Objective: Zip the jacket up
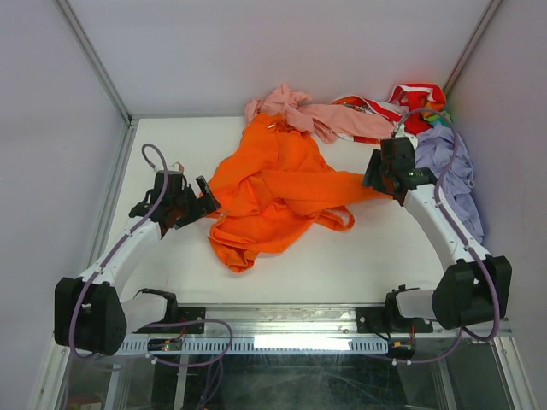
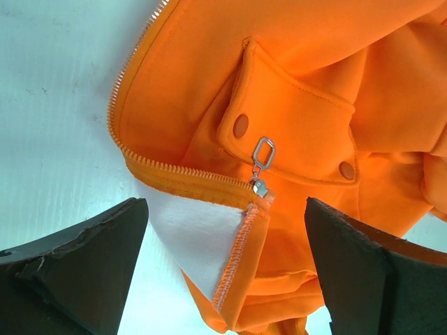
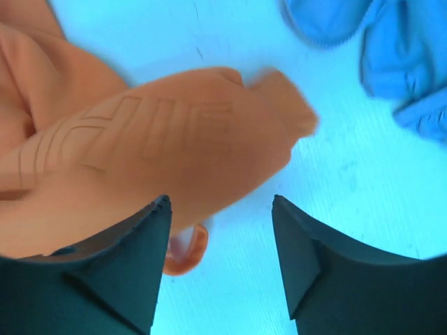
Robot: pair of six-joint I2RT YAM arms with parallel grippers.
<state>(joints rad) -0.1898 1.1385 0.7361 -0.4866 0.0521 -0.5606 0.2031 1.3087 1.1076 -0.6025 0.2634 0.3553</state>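
Observation:
The orange jacket (image 1: 273, 188) lies crumpled in the middle of the white table. My left gripper (image 1: 198, 207) stands open at its left edge. In the left wrist view the jaws (image 2: 227, 202) straddle a folded-back corner showing pale lining, apart from both pads. The metal zipper slider (image 2: 260, 185) and its ring pull (image 2: 262, 152) sit just beyond, at the end of a row of zipper teeth (image 2: 181, 169). My right gripper (image 1: 382, 190) is open at the tip of the right-hand sleeve (image 3: 160, 146). That sleeve looks blurred and lies past the left fingertip (image 3: 157, 216), not between the pads.
A pale pink garment (image 1: 308, 115) lies behind the jacket at the back wall. A red and white garment (image 1: 410, 98) sits in the back right corner. A lilac garment (image 1: 449, 166) runs along the right side, next to the right arm. Walls close the table on three sides.

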